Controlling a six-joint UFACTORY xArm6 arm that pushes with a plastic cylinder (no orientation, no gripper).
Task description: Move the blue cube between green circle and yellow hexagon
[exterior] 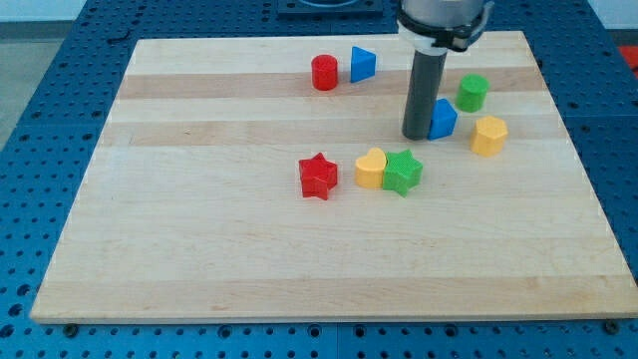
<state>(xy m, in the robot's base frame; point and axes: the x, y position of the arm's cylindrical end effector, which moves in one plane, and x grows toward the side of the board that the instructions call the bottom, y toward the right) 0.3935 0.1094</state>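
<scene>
The blue cube [444, 119] sits in the far right part of the wooden board [199, 259]. My tip [416, 136] is pressed against its left side, the dark rod partly covering the cube's left edge. The rod has no fingers at all, so nothing is gripped; it only touches the cube from the left.

Just beyond the cube, farther away and slightly to its right, stands the green circle [473, 93], close but with a small gap. Just right of the cube and a little nearer is the yellow hexagon [488, 136], also close without clearly touching. The cube lies to the left of the gap between those two, near both.

Nearer and to the left, around the middle of the board, a yellow heart [370, 169] and a green star [403, 172] touch side by side, and a red star [318, 176] stands a little apart on their left. At the far edge, left of the rod, a red cylinder [324, 73] sits just beside a blue triangle [363, 65].
</scene>
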